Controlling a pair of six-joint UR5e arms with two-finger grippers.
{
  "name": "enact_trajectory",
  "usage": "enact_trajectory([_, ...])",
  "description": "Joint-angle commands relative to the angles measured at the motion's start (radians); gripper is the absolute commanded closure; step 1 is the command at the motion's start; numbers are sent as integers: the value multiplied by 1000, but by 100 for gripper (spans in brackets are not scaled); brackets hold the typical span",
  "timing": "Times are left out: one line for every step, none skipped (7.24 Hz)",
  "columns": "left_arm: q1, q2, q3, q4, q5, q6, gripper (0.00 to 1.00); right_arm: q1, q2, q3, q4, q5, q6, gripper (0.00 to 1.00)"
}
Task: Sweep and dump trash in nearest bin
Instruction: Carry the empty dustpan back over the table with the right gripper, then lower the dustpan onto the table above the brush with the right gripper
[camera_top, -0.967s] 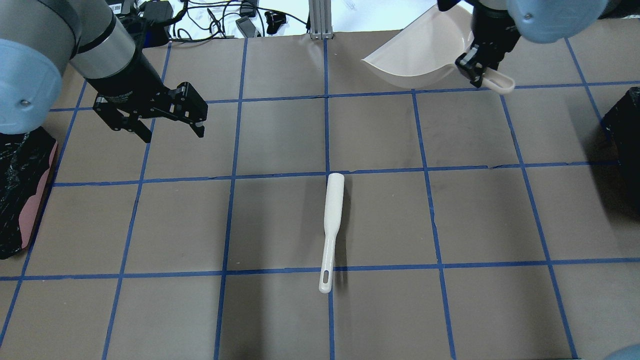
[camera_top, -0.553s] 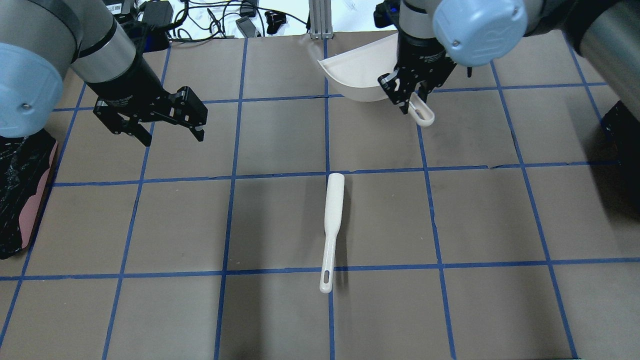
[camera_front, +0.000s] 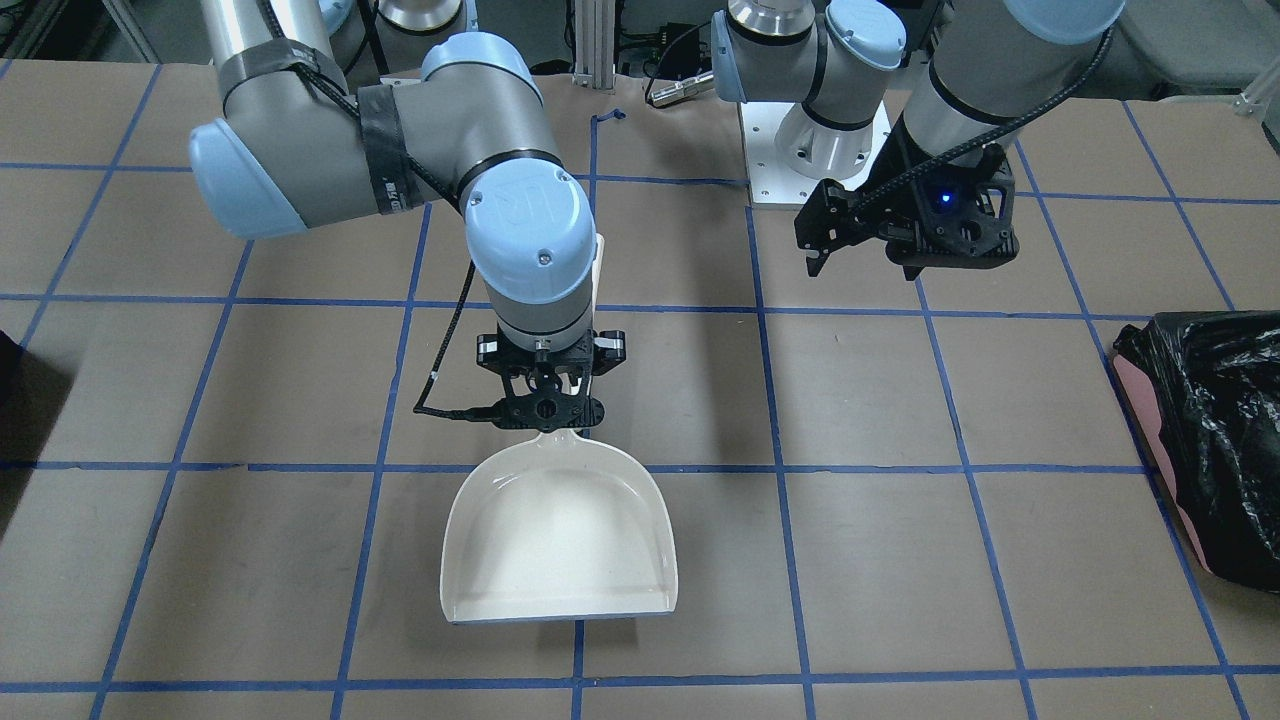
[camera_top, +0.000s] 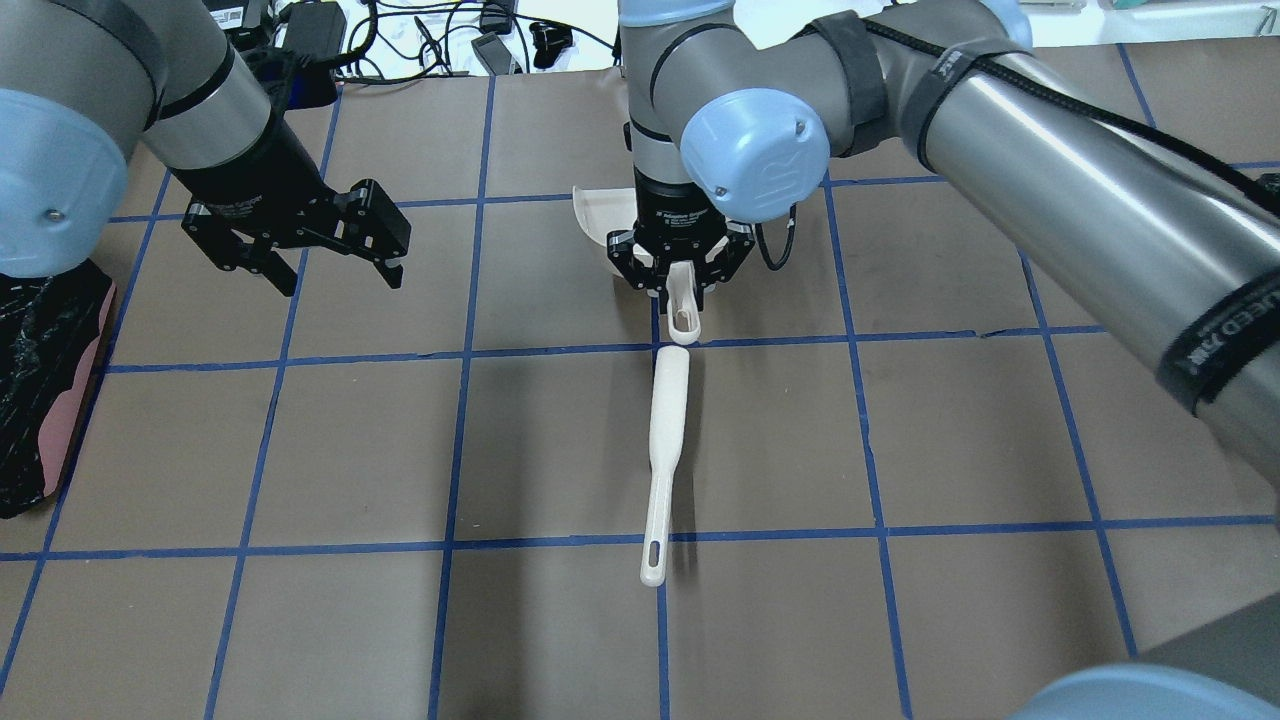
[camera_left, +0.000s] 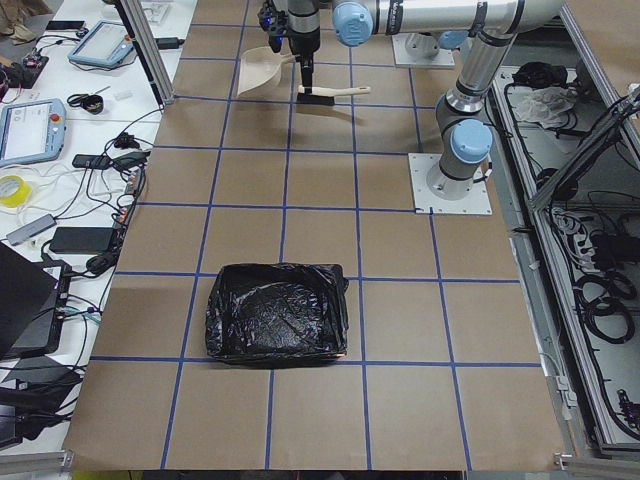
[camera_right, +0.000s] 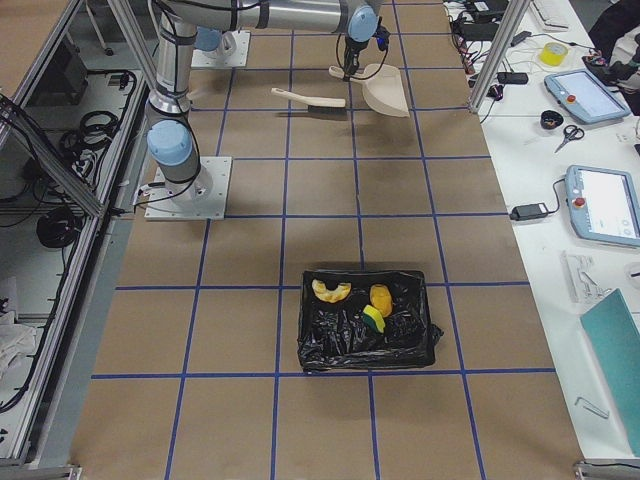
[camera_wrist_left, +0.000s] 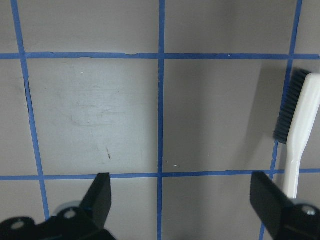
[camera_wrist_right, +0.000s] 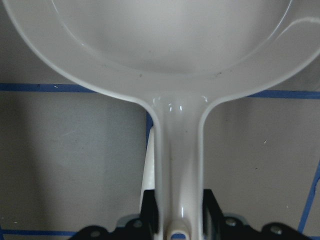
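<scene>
The trash, an amber-orange lump (camera_right: 380, 298), a pale curved peel (camera_right: 330, 290) and a yellow sponge piece with green backing (camera_right: 372, 320), lies inside the black bin (camera_right: 365, 362) in the exterior right view. My right gripper (camera_top: 682, 288) is shut on the handle of a white dustpan (camera_front: 560, 540), which is empty and low over the middle of the table. A white brush (camera_top: 665, 440) lies flat just in front of the pan's handle. My left gripper (camera_top: 340, 280) hangs open and empty well to the left of both; its wrist view shows the brush (camera_wrist_left: 300, 140) at the right edge.
A pink bin lined with a crinkled black bag (camera_top: 40, 390) stands at the table's left end, also seen as the pink bin (camera_front: 1210, 440). Cables and devices (camera_top: 420, 40) crowd the far edge. Blue tape lines grid the brown table (camera_top: 950, 430).
My right arm has swung the dustpan from the far right corner to the table's middle, its handle now pointing at the brush's head. The left gripper has barely shifted.
</scene>
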Motion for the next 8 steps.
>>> enact_trajectory([0, 0, -12, 4, 0, 3, 0, 24, 37, 2, -38, -1, 17, 100])
enact_trajectory([0, 2, -14, 5, 0, 3, 0, 24, 71, 2, -74, -6, 23, 100])
enact_trajectory([0, 3, -14, 5, 0, 3, 0, 24, 80, 0, -97, -9, 12, 100])
enact_trajectory([0, 3, -15, 5, 0, 3, 0, 24, 82, 0, -98, -15, 6, 100])
enact_trajectory([0, 3, -14, 5, -1, 3, 0, 24, 87, 0, -103, -32, 7, 100])
enact_trajectory([0, 3, -14, 4, 0, 3, 0, 24, 100, 3, -146, -38, 7, 100])
enact_trajectory([0, 8, -14, 4, -1, 4, 0, 23, 107, 3, -148, -56, 6, 100])
enact_trajectory([0, 9, -14, 4, 0, 25, 0, 23, 107, 2, -155, -55, 6, 100])
